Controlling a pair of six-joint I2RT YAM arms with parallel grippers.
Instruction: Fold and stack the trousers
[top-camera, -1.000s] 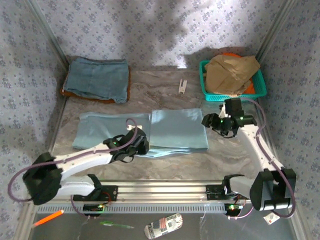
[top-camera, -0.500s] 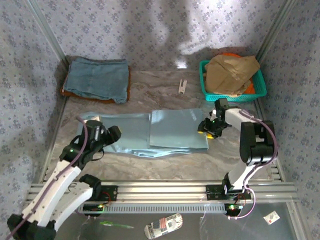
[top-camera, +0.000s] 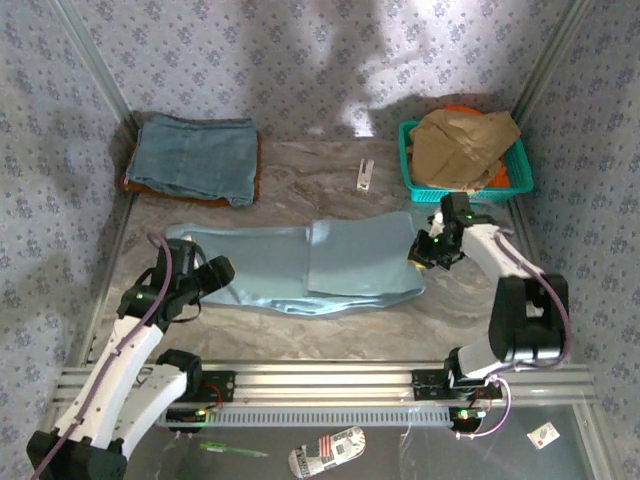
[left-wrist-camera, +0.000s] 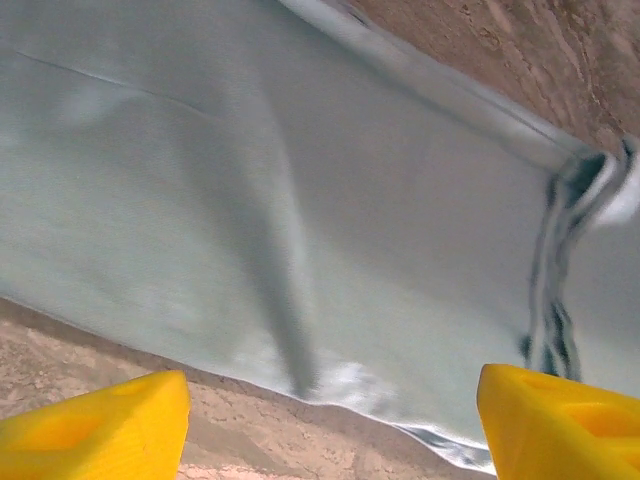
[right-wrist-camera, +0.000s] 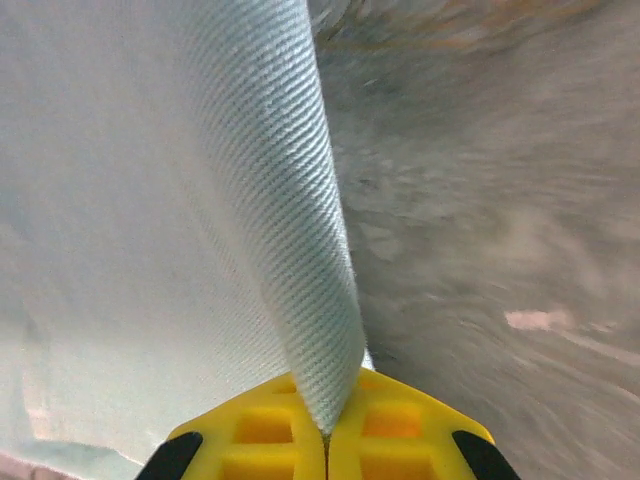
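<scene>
The pale sky-blue trousers (top-camera: 290, 262) lie partly folded across the middle of the marble table (top-camera: 400, 325), with a doubled panel on the right half. My right gripper (top-camera: 420, 256) is at their right edge, and in the right wrist view it (right-wrist-camera: 325, 425) is shut on a raised ridge of the cloth (right-wrist-camera: 300, 200). At the trousers' left end is my left gripper (top-camera: 218, 272). In the left wrist view its yellow fingertips (left-wrist-camera: 100, 430) stand wide apart with bare table between them, just short of the cloth's near edge (left-wrist-camera: 300, 220).
A folded slate-blue denim garment (top-camera: 195, 158) rests on a brown one at the back left. A teal basket (top-camera: 412, 165) at the back right holds a tan-brown garment (top-camera: 465, 145). A small white object (top-camera: 365, 173) lies between them. Patterned walls close in the sides.
My left arm swung from the trousers' middle to their left end and its gripper opened. My right gripper closed on the right edge, which has lifted and shifted slightly.
</scene>
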